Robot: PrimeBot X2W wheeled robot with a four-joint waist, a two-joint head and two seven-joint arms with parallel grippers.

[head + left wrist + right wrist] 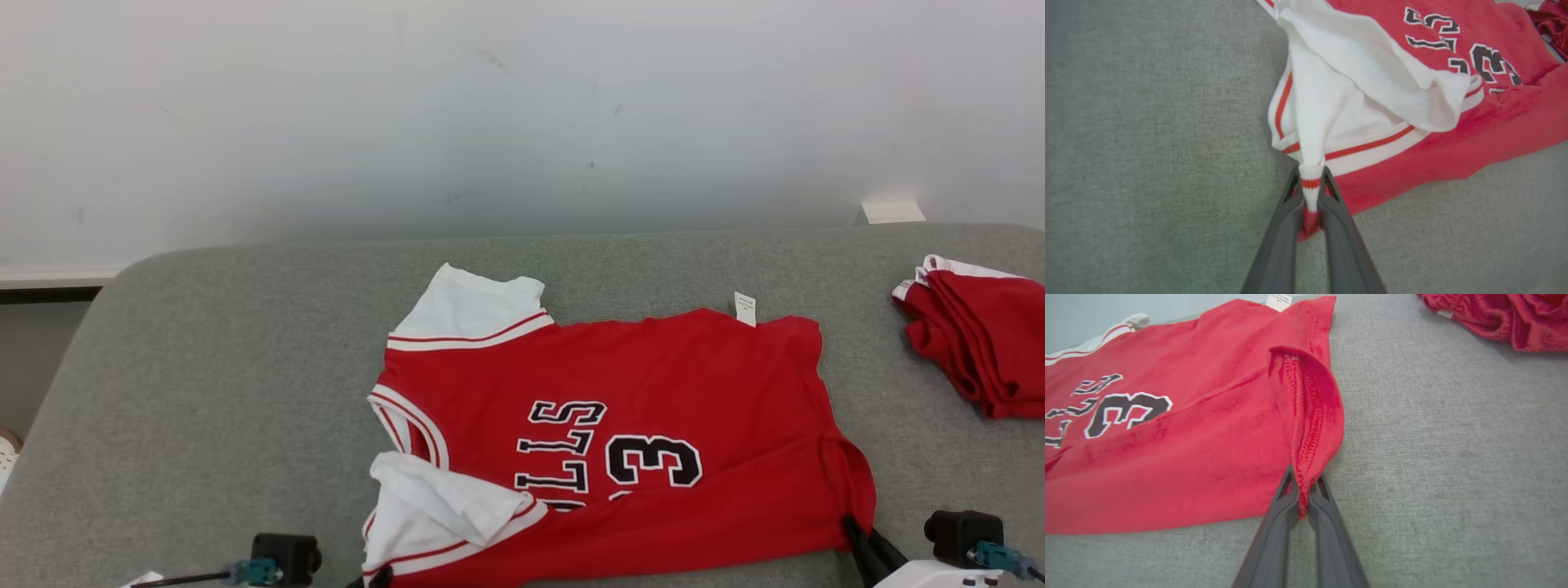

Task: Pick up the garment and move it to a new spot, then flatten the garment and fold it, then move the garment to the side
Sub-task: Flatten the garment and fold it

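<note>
Grey table (pixel 204 367): soft and fuzzy, with round corners
Red pile (pixel 980 343): folded red clothes with white trim, on the grey table at its right edge
Wall (pixel 522 106): pale, with a few small dark marks, behind the grey table
White block (pixel 892 212): small, just past the table's far edge, on the right
White ledge (pixel 57 276): thin strip at the far left, low on the wall

I see a grey, fabric-covered worktop (pixel 204 392) with a rounded far corner on the left. The red jersey (pixel 653 384) lies spread across its middle, lettering facing up, white sleeves toward the left side. A bunched pile of red clothing (pixel 980 343) sits well apart, by the right edge
</note>
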